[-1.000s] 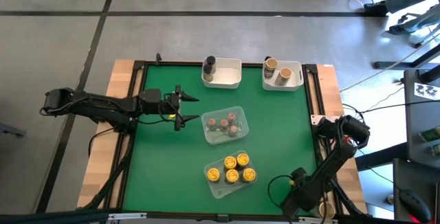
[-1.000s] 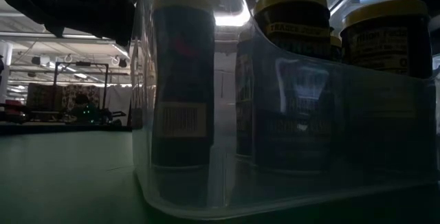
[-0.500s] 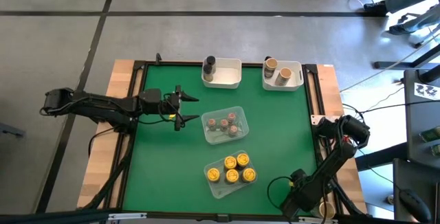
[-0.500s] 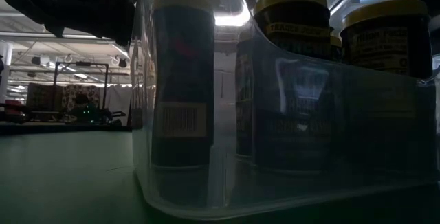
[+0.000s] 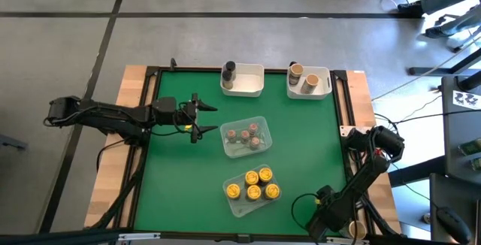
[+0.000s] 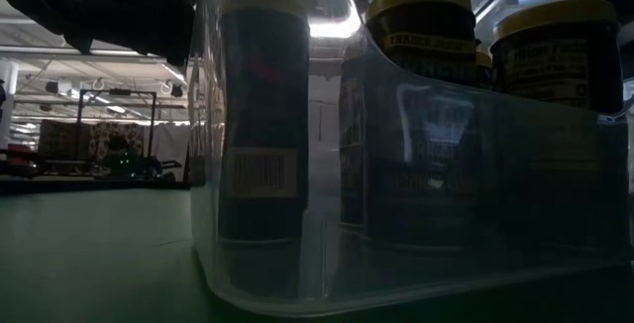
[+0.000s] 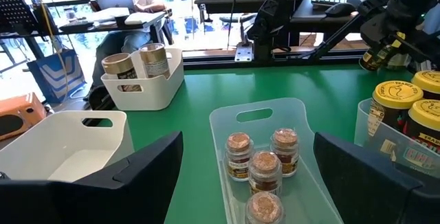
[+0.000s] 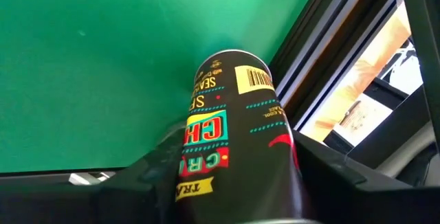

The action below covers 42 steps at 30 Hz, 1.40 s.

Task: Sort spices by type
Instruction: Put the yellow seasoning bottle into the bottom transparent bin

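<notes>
In the right wrist view a dark spice jar (image 8: 234,128) with a red and yellow label sits between the fingers of my right gripper (image 8: 237,183), which is shut on it. That gripper (image 5: 319,209) is at the mat's near right corner. My left gripper (image 5: 201,118) stands open at mid left and touches nothing. It faces a clear tray of reddish-brown-topped jars (image 7: 265,159). Yellow-lidded jars (image 5: 253,185) stand in a second clear tray. Tan-lidded jars (image 5: 304,78) stand in the right white bin, and two dark grey jars stand at the left white bin's left side. My right gripper pinches the dark jar by its round labelled side (image 8: 192,148) between its two fingers (image 8: 148,172). The fingers lie along the jar, slanting down. The jar's flat end (image 8: 230,62) points away from the wrist, and its other end is hidden between the fingers. Whether it rests on the mat I cannot tell.
The green mat (image 5: 173,185) has bare room at left and near left. A black frame rail (image 8: 323,52) runs close beside the held jar. The low view is filled by the yellow jars' tray (image 6: 426,164).
</notes>
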### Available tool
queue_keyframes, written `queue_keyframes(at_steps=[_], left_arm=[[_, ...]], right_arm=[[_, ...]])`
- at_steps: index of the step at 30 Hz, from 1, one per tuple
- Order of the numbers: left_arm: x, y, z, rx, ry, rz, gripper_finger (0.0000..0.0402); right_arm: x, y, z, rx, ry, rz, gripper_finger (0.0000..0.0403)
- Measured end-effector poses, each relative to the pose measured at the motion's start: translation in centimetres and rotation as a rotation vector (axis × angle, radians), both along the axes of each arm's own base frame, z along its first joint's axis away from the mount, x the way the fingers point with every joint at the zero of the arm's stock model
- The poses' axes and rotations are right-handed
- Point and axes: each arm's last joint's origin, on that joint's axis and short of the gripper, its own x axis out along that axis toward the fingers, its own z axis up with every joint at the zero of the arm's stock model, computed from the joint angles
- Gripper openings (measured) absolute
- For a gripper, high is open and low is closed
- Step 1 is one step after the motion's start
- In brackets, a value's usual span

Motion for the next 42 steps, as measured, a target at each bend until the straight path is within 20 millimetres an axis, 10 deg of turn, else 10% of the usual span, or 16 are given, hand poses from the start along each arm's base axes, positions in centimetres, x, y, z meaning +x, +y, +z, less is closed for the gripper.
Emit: queue_keyframes(at_steps=[42], left_arm=[[0.0,0.0,0.0,-0.003,0.0,0.0,0.0314]], right_arm=[[4.6,0.0,3.2,-0.07,-0.415,0.023,0.0215]])
